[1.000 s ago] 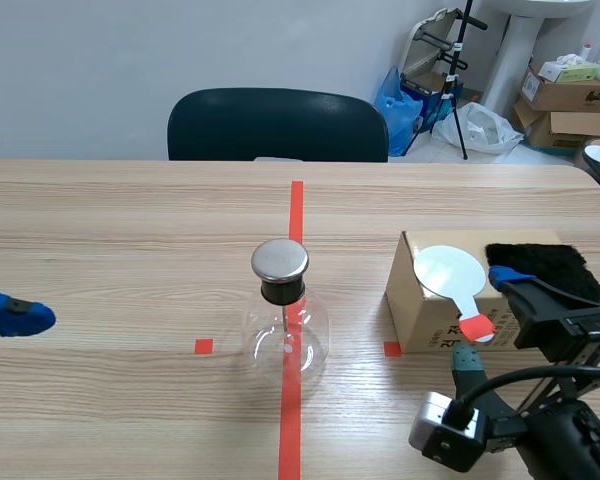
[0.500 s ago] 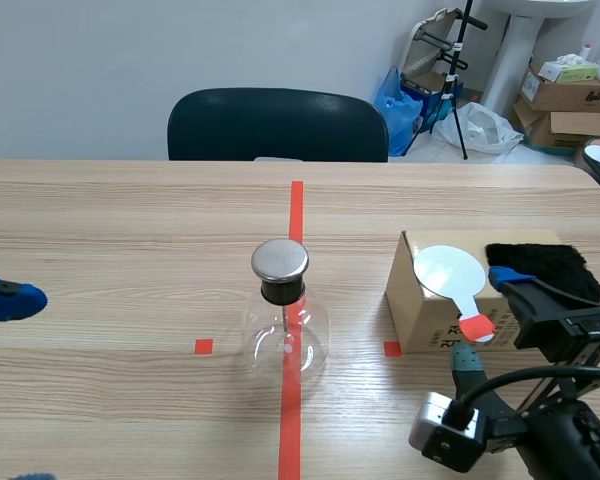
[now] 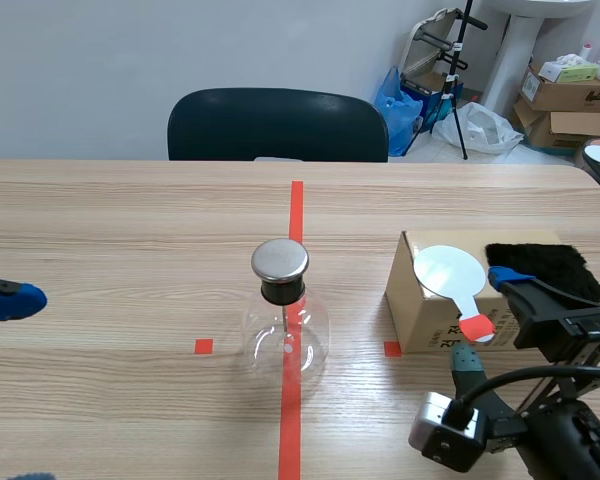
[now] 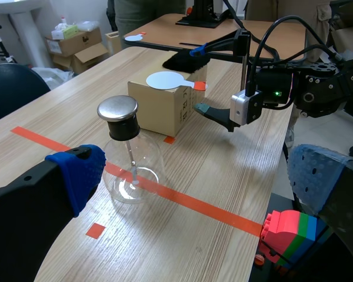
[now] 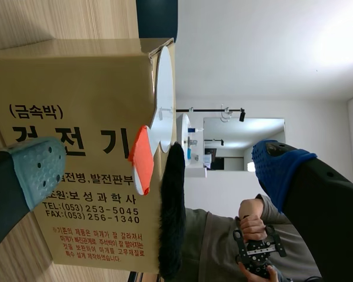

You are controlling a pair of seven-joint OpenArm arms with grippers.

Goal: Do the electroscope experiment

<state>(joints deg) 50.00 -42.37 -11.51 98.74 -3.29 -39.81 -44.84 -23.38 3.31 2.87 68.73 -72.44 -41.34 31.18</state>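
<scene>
Soft, even indoor light fills every view. The pale wooden bench (image 3: 130, 230) is bright, with only a faint shadow beneath the clear round glass flask with a metal cap (image 3: 285, 340). The cap shows a dull sheen and the glass small glints. In the right wrist view, the white wall (image 5: 253, 59) beyond the brown cardboard box (image 5: 65, 117) glares, nearly blown out.

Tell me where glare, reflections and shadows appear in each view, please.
Scene view: the metal cap carries a soft highlight, and the glass flask throws only a faint shadow on the table. Left wrist view: small bright glints sit in the flask's bulb. Right wrist view: the pale background behind the box is strongly lit, near glare.
</scene>
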